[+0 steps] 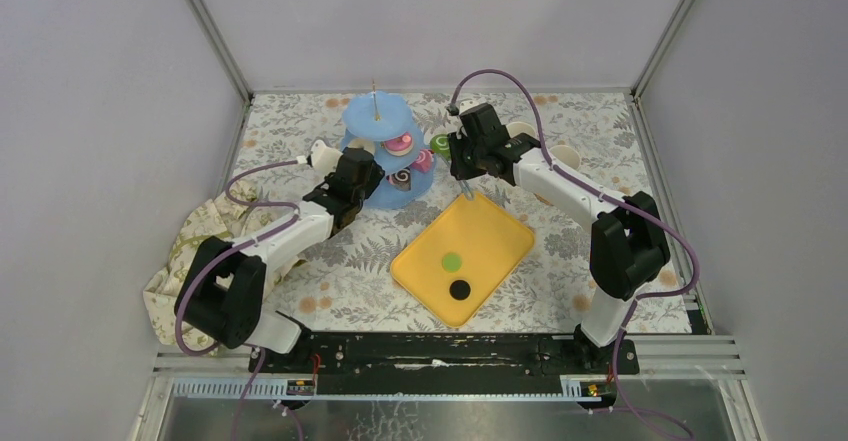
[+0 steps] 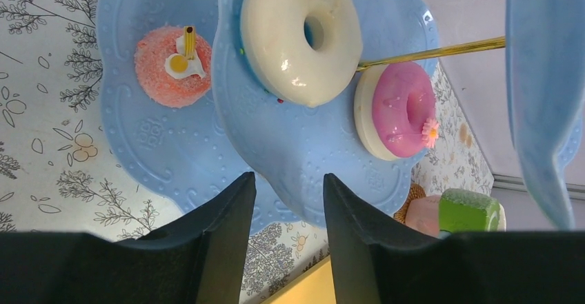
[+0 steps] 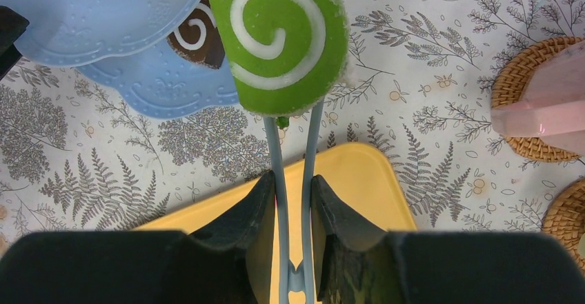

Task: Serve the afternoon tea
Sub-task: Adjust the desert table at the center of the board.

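- Your right fingers [image 3: 252, 221] were clamped on light-blue tongs [image 3: 272, 152]. The tongs' tips pinched a green swirl roll [image 3: 279, 42] over the patterned surface [image 3: 428, 56], just beside the light-blue three-tier stand [image 3: 103, 14].
- Your left fingers [image 2: 231, 221] stood apart with nothing between them, near the rim of the stand's middle tier.
- That tier carried a white doughnut [image 2: 301, 35] and a pink doughnut [image 2: 403, 107].
- An orange pastry [image 2: 171, 66] sat on the bottom tier.
- A green piece [image 1: 451, 260] and a black piece [image 1: 459, 288] lay on the yellow tray [image 1: 490, 226].
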### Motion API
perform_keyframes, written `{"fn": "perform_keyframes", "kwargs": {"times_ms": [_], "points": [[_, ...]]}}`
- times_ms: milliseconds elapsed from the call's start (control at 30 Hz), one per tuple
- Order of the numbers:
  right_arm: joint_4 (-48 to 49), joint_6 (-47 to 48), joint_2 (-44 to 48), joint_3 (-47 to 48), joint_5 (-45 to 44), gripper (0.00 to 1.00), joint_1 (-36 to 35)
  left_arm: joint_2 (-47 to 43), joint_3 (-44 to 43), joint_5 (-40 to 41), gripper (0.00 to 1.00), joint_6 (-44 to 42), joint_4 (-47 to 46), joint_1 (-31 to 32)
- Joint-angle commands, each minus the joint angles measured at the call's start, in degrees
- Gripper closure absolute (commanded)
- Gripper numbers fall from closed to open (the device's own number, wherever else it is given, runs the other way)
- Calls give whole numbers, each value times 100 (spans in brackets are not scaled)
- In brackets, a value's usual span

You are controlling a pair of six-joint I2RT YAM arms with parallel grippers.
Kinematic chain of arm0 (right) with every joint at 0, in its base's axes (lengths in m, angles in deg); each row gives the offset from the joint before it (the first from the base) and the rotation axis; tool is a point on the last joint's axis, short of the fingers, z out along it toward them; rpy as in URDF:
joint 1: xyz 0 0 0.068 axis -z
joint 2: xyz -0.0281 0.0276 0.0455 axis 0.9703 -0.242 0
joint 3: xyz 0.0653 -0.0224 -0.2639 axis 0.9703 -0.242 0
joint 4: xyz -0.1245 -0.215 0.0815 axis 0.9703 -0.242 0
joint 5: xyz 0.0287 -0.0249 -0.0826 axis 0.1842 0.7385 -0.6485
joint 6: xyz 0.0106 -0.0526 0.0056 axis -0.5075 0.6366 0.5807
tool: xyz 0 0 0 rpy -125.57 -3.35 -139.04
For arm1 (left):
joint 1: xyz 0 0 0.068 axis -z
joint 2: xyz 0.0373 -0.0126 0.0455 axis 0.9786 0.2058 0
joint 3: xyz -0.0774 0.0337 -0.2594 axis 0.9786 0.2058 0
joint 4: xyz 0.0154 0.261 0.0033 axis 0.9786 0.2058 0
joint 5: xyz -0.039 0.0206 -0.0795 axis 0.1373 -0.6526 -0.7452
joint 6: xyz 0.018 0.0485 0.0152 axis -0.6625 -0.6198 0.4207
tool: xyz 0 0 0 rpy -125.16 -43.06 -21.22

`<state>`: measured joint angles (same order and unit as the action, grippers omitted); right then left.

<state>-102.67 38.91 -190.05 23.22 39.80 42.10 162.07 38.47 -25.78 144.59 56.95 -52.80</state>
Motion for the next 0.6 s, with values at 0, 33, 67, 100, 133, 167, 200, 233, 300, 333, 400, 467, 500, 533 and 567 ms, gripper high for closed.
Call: {"fn": "perform_keyframes", "kwargs": {"times_ms": [0,33,67,100,133,167,200,233,300,333,400,467,500,533,567], "points": [[120,91,-2,196,106,82,40,94,86,148,54,77,-367,-45],[128,88,6,173,108,82,40,96,113,149,55,91,-396,-43],[135,82,21,149,110,82,40,94,140,149,57,102,-429,-45],[149,82,27,129,109,82,40,86,163,149,58,105,-453,-40],[158,75,34,121,109,82,40,86,176,152,60,105,-463,-44],[164,73,43,101,109,82,40,88,189,145,62,106,-461,-43],[168,79,58,86,113,82,40,91,189,146,62,106,-450,-46],[180,66,61,73,118,82,40,81,193,144,64,106,-446,-45],[196,56,77,50,134,82,41,74,205,153,67,106,-449,-45],[202,55,81,41,135,82,40,77,201,153,68,106,-447,-45],[212,47,96,22,135,82,40,87,208,153,72,110,-445,-45],[218,47,114,-5,136,83,40,86,213,153,74,106,-446,-45],[221,53,119,-8,142,83,40,78,224,155,74,108,-443,-45],[221,62,123,-13,136,83,40,78,226,161,75,99,-440,-40],[221,58,130,-17,148,83,42,68,222,166,75,90,-438,-49]]}}
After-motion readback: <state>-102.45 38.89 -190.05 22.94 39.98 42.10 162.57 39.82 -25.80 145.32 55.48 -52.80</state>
